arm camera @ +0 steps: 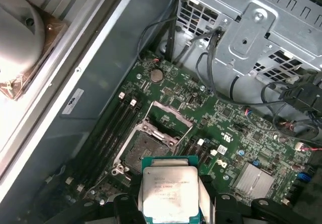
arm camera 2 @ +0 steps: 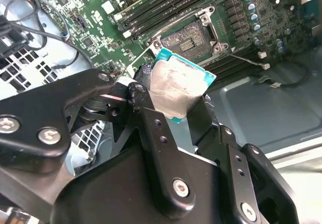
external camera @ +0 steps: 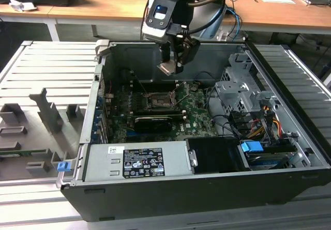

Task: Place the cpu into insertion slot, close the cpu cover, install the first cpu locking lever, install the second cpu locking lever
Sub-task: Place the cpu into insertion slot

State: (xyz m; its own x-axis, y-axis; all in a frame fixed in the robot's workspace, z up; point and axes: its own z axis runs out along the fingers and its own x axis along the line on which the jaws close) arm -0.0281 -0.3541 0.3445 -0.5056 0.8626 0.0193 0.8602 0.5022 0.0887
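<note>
The cpu (arm camera 2: 178, 85) is hanging in the air inside the open computer case (external camera: 207, 199), and the jaws are clamping it by two opposite edges, so its silvery top is showing between them in both wrist views (arm camera: 170, 189). It is not touching the board anywhere. In the exterior view it is sitting above the insertion slot (external camera: 160, 102), well apart from it in height and only a little toward the exterior view's right, with the chip looking tilted rather than flat to the board. In the first wrist view the insertion slot (arm camera: 143, 151) is lying just beyond the chip's far edge, bare and dark, so the slot is waiting below and slightly ahead of the jaws rather than squarely beneath them, as far as I can judge. The cpu cover (arm camera: 173, 114) is standing swung open on the far side of the slot, its square window showing green board through it, so the placing step is not yet done. Around the slot the green motherboard (external camera: 196, 116) is spreading out, with the memory slots (arm camera: 108, 128) running alongside, a long black card (external camera: 152, 121) lying nearer the power supply (external camera: 139, 160), and the case resting on a ribbed grey surface (external camera: 46, 70).
</note>
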